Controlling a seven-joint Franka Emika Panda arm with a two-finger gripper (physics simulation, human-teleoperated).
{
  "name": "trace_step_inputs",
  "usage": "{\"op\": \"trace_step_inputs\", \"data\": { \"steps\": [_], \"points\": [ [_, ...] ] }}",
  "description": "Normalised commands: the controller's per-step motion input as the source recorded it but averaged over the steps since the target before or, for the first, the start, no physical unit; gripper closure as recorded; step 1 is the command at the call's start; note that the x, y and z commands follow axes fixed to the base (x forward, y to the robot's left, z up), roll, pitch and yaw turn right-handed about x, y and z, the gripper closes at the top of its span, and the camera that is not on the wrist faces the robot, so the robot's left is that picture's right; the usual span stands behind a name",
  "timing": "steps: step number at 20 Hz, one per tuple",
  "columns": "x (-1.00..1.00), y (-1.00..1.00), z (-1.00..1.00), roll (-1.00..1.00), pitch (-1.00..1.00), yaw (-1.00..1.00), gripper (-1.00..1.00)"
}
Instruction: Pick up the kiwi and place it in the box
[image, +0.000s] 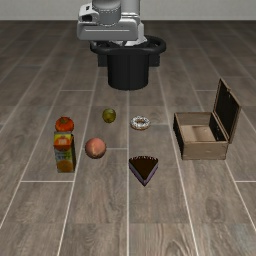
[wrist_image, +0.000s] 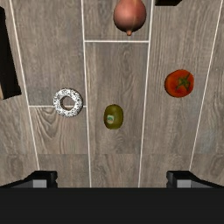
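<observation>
Wrist view shows the oval green kiwi (wrist_image: 114, 116) on grained wooden planks (wrist_image: 114, 74), the gripper (wrist_image: 112, 180) hanging above, fingers wide apart, empty.

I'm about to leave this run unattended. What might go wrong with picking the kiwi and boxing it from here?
1. The kiwi is small and rounded; the open gripper might nudge it off-centre so it rolls away.
2. The donut lies close beside the kiwi; a finger could clip it on the way down.
3. The box has a raised lid; a low carry might strike its wall or lid.
</observation>
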Motion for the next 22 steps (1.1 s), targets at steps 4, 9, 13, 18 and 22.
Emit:
{"op": "trace_step_inputs", "data": {
  "steps": [4, 9, 13, 18, 22],
  "points": [
    [0.00, 0.00, -1.00, 0.00, 0.00, 0.00, -1.00],
    [0.00, 0.00, -1.00, 0.00, 0.00, 0.00, -1.00],
    [0.00, 0.00, -1.00, 0.00, 0.00, 0.00, -1.00],
    [0.00, 0.00, -1.00, 0.00, 0.00, 0.00, -1.00],
    [-0.50, 0.00, -0.50, 0.00, 0.00, 0.00, -1.00]
  ]
}}
